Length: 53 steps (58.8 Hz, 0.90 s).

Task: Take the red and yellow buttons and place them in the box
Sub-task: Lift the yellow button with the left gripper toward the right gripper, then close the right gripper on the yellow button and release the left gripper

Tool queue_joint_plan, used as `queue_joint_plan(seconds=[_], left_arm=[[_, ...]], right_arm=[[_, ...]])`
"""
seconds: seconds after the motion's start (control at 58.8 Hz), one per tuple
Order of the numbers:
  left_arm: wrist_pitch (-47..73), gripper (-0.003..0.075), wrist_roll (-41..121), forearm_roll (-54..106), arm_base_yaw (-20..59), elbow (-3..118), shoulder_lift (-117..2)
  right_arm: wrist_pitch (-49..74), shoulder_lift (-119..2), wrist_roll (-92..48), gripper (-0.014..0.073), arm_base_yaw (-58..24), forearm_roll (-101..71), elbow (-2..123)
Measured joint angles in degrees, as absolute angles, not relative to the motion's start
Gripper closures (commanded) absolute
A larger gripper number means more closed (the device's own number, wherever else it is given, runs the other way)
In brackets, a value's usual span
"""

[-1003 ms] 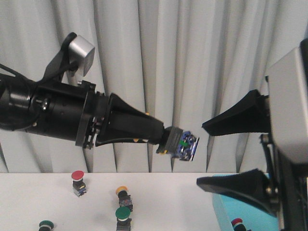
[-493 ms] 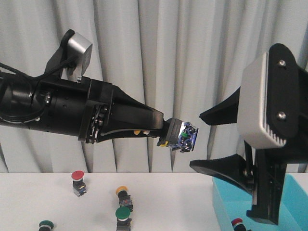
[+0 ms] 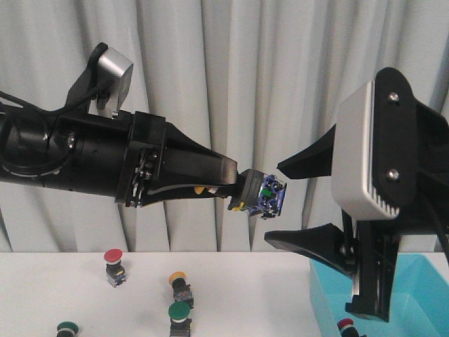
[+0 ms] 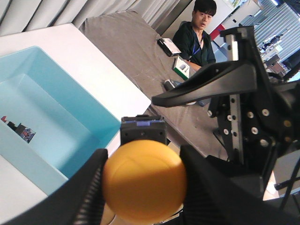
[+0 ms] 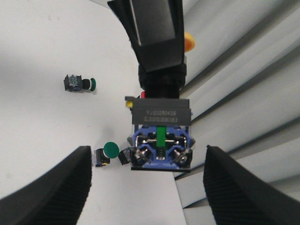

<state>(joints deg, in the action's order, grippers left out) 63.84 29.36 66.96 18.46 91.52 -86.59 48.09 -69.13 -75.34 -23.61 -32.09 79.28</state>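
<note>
The yellow-capped push-button with black-and-blue switch body (image 3: 261, 197) is held in mid-air, well above the white table (image 3: 42, 288), with its contact end pointing toward the right arm. The left gripper (image 4: 140, 187) is pinched on it at the cap end: in the left wrist view the round yellow cap fills the gap between the two black fingers (image 4: 89, 197), both pressed against it. Judged from this presentation, the button is being offered across for a handover rather than carried straight to the bin.

The right gripper (image 3: 287, 203) stands spread wide, its two black fingers above and below the button's contact end and clear of it; in the right wrist view the body sits between the fingers with open space on both sides. It holds nothing.

The light blue rectangular plastic box (image 3: 414, 295) sits on the table at the robot's right, below the right arm. One red-capped button (image 3: 345, 325) already lies inside it.

On the table remain a red-capped button (image 3: 114, 265), a yellow-capped button (image 3: 179, 284) and two green-capped buttons (image 3: 179, 317), well apart from the box.
</note>
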Motion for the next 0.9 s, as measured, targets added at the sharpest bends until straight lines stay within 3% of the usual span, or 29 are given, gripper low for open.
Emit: queue_joint_plan(seconds=[0.901], left_arm=[[63.6, 0.0698, 26.8, 65.9, 21.1, 91.5, -86.6]], right_arm=[[45.2, -72.1, -79.8, 0.0133, -23.6, -36.5, 79.3]])
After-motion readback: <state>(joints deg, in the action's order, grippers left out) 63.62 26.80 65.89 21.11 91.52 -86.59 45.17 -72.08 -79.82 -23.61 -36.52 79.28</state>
